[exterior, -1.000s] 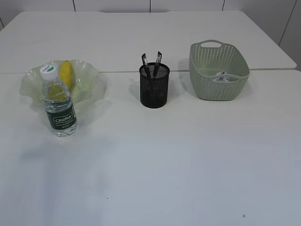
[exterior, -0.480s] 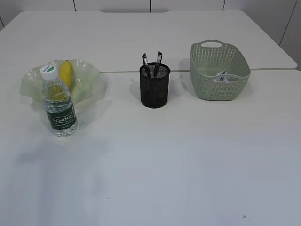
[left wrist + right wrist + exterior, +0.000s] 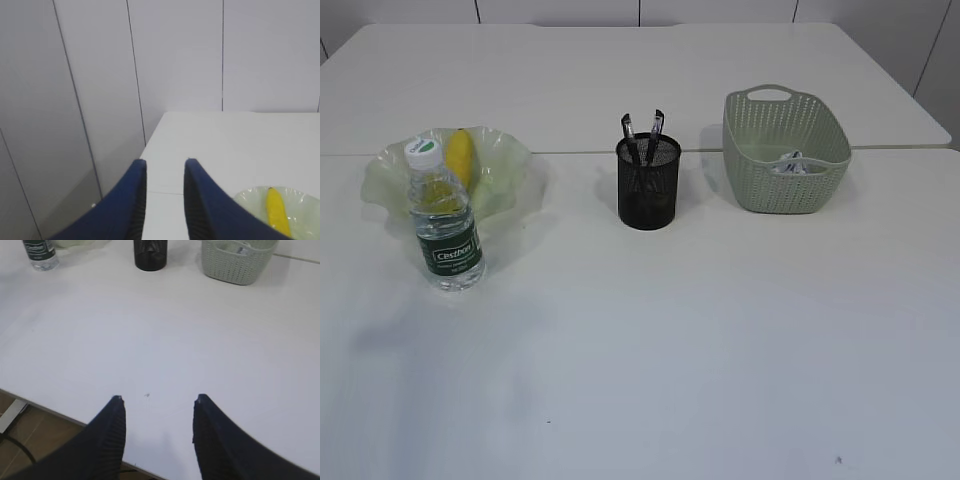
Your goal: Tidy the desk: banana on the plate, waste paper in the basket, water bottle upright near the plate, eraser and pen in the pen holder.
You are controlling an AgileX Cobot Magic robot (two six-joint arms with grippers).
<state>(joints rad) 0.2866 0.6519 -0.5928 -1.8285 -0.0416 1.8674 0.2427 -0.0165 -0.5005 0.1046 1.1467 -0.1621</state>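
On the white desk [image 3: 720,330] the yellow banana [image 3: 460,157] lies in the pale green wavy plate [image 3: 510,160]. The water bottle [image 3: 444,218] stands upright just in front of the plate. Two pens [image 3: 642,136] stick out of the black mesh pen holder [image 3: 648,183]. White waste paper [image 3: 790,163] lies inside the sage-green basket [image 3: 786,152]. The eraser is not visible. My left gripper [image 3: 165,161] is open and empty, raised, with the plate [image 3: 295,200] and banana [image 3: 277,210] below right. My right gripper [image 3: 159,398] is open and empty over the desk's near edge.
A second white table [image 3: 620,70] adjoins the back of the desk. Grey wall panels [image 3: 100,65] rise behind it. In the right wrist view the bottle [image 3: 40,252], pen holder [image 3: 149,254] and basket [image 3: 238,261] line the far side; brown floor [image 3: 35,430] shows below the desk edge.
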